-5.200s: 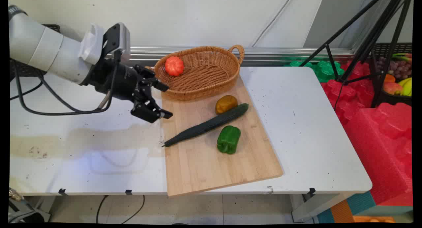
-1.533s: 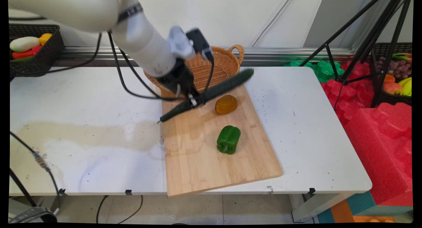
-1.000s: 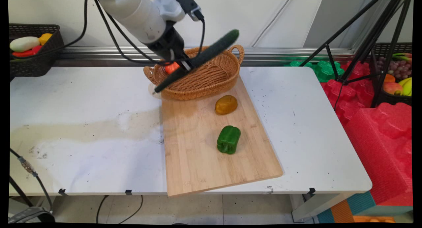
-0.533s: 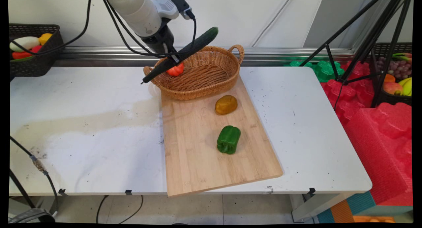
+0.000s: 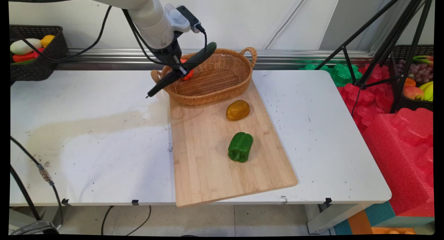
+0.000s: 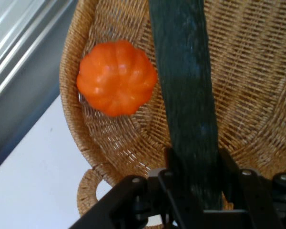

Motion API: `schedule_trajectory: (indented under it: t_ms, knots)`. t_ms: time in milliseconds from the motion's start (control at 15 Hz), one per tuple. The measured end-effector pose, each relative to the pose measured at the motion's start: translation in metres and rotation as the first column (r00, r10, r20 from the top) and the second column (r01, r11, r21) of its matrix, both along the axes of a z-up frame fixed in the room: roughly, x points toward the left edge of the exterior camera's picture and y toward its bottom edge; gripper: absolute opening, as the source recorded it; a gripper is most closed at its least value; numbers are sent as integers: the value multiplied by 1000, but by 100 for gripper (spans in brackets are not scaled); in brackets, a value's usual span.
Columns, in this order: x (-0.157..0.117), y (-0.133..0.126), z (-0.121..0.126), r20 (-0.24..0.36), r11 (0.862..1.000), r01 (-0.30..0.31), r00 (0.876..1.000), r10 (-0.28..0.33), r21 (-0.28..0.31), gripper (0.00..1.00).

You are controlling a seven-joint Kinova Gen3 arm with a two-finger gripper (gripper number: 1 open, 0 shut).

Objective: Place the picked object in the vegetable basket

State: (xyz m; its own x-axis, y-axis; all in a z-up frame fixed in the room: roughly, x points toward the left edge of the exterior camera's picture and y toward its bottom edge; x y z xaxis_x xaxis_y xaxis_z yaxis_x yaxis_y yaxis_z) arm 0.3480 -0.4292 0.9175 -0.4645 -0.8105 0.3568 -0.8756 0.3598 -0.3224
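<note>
One pumpkin (image 6: 117,77) lies in the basket (image 5: 222,80); the gripper (image 5: 180,70), clamped on a cucumber (image 5: 194,58), holds it tilted over the basket's left rim, stem end jutting outside.

The gripper (image 5: 181,70) is clamped on a long dark green cucumber (image 5: 180,70), which slants from its tip at 7 o'clock, out past the rim, up toward 1 o'clock over the wicker basket (image 5: 222,82). Under it in the basket sits a small orange pumpkin (image 5: 189,73) (mostly hidden by the cucumber). The basket's near side rests on a wooden cutting board (image 5: 208,163) on the white surface (image 5: 86,136). On the board, at 5 o'clock from the basket, lies a yellow pepper (image 5: 238,110), with a green pepper (image 5: 240,146) nearer the camera, apart from it.
</note>
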Motion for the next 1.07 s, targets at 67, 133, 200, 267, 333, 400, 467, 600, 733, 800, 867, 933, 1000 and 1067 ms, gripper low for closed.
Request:
schedule_trajectory:
  t_ms: [67,133,200,267,333,400,467,600,733,800,867,933,1000,1067]
  knots:
    - [0,-1,-2,0,1000,-10,1000,10,6,0]
    - [-1,-3,-4,0,1000,-21,1000,21,13,0]
    - [-1,-5,-7,0,999,-31,1000,31,20,0]
    - [-2,-7,-8,0,999,-37,999,37,23,0]
    - [-2,-9,-9,0,999,-43,999,43,27,0]
    - [-3,-12,-10,0,998,-48,999,48,30,0]
    - [-3,-14,-11,-1,998,-53,999,53,34,0]
    - [-5,-18,-13,-1,998,-57,998,57,40,0]
    - [-5,-21,-13,0,997,-60,998,60,45,100]
    - [-5,-22,-14,0,997,-62,998,62,47,100]
    - [-6,-23,-14,0,997,-63,998,63,49,100]
    - [-6,-25,-14,1,997,-65,998,65,50,100]
    - [-6,-26,-14,0,996,-67,998,68,52,100]
    - [-6,-27,-14,-1,996,-70,998,70,53,100]
